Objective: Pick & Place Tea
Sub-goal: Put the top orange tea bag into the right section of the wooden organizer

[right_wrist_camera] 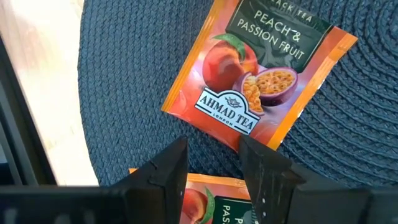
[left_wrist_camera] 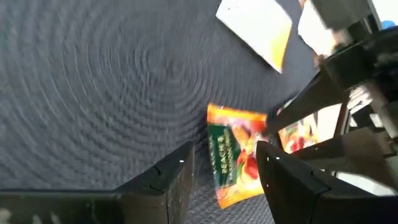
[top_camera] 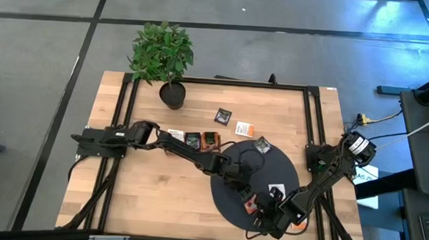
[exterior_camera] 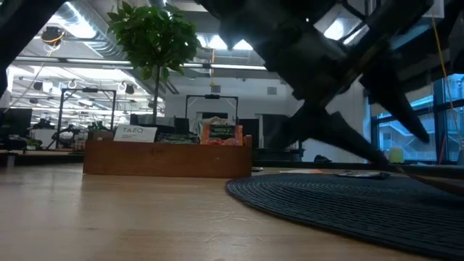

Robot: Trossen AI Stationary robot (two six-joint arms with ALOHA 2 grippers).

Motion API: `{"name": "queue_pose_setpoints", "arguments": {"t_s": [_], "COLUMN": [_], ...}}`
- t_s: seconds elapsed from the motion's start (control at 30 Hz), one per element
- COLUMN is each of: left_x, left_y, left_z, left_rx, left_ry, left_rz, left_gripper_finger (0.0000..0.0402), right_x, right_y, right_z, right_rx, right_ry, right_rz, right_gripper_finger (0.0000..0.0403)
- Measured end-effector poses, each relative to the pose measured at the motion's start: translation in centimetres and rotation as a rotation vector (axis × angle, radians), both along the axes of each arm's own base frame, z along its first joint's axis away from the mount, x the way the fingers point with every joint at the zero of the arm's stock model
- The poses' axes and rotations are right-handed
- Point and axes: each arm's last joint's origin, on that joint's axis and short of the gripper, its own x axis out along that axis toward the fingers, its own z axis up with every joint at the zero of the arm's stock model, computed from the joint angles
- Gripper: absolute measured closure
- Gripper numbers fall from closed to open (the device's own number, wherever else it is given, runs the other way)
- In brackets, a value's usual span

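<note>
Dark left gripper (top_camera: 244, 189), fingers apart, over black mat (top_camera: 229, 198) near front edge, just above orange peach tea sachet (left_wrist_camera: 233, 152); right gripper (top_camera: 263, 211), fingers parted, beside another orange sachet (right_wrist_camera: 258, 71).

Orange peach-and-passion-fruit tea sachets (right_wrist_camera: 258, 78) flat on round mat; white sachet (top_camera: 276, 190) nearby; dark sachets (top_camera: 223, 116) on table; more upright in wooden tray.

arms 2 (top_camera: 198, 157) | sachets on mat 4 (top_camera: 250, 205) | plant 1 (top_camera: 163, 55)
</note>
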Motion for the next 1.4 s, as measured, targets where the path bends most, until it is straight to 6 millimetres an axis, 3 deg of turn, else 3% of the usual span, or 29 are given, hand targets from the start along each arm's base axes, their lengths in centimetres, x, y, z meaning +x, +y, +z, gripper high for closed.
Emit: {"name": "queue_pose_setpoints", "arguments": {"t_s": [0.3,0.5,0.87,1.0,1.2,1.4], "left_x": [0.3,0.7,1.1,1.3,1.5,-0.1], "left_y": [-0.4,-0.6,0.1,1.1,3.0,6.0], "left_z": [-2.6,-2.5,-2.2,-2.2,-0.2,6.0], "left_rx": [-0.117,-0.125,-0.097,-0.096,-0.1,0.052], "left_ry": [0.063,-0.001,-0.049,-0.06,-0.124,-0.207], "left_rz": [-0.055,-0.078,-0.102,-0.124,-0.22,-0.35], "left_gripper_finger": [0.025,0.0287,0.0393,0.0397,0.0398,0.0399], "right_x": [0.0,0.0,0.0,-0.2,-0.5,-1.0], "right_y": [0.0,0.0,-0.1,0.4,0.0,-0.8], "right_z": [0.0,0.0,0.0,0.8,3.7,6.0], "right_rx": [-0.001,-0.005,-0.029,-0.113,-0.151,-0.168], "right_ry": [0.001,0.004,-0.018,-0.097,-0.136,-0.138], "right_rz": [0.001,0.003,-0.008,-0.009,-0.017,-0.002], "right_gripper_finger": [0.0253,0.0254,0.0254,0.0253,0.0253,0.0253]}}
